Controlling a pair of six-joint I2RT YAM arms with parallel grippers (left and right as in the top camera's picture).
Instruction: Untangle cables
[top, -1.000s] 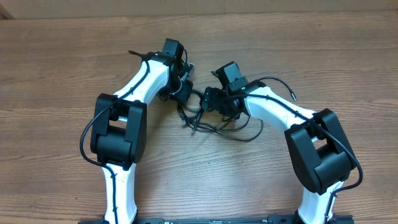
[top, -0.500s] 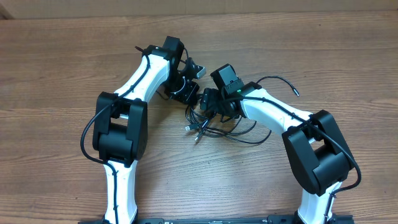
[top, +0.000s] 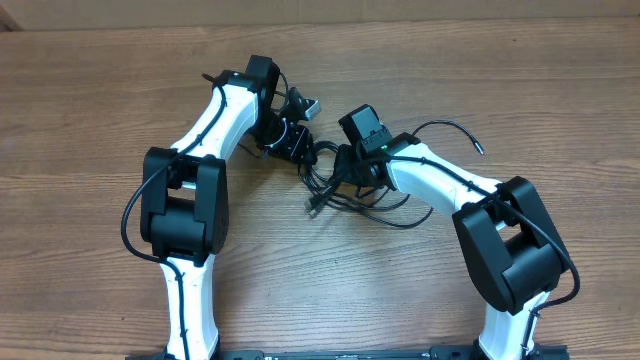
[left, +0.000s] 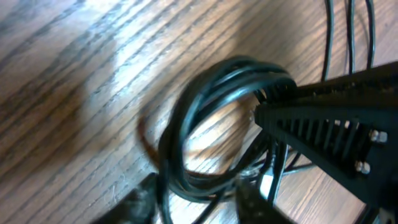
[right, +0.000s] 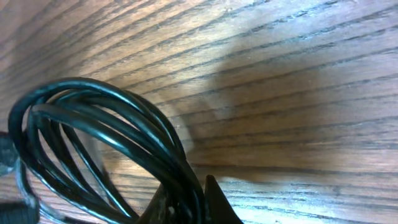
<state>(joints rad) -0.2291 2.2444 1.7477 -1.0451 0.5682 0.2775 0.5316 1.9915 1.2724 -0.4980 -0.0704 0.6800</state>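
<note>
Cables (top: 335, 192): thin black cords bunched in loose loops near the middle of the surface (top: 100, 120), stretched between the two pincers; one loose end pokes out at the bundle's lower left in the overhead view.
Left pincer (top: 298, 148): at the upper-left end of the bundle; fingers apart, released; lower arc of a cable loop lies between the blurred fingertips, contact with them not clear.
Right pincer (top: 340, 165): at the right end of the bundle; clenched on the cables, several strands drawn together and pinched between its tips.
Left wrist view: cables (left: 239, 67) wound into a round coil of several strands, wood grain showing through its middle; ribbed black side of the right pincer, with screw heads, meets the coil's right edge; more strands run off toward the top right.
Right wrist view: cables (right: 81, 84) fan out in a wide loop at lower left and narrow down into the clamped tips at the bottom edge.
Left arm (top: 215, 125): white and black, reaching in from the near edge, angled to the right.
Right arm (top: 440, 175): white and black, reaching in from the near edge, angled to the left.
Pincer spacing: near each other, not touching in the overhead view.
</note>
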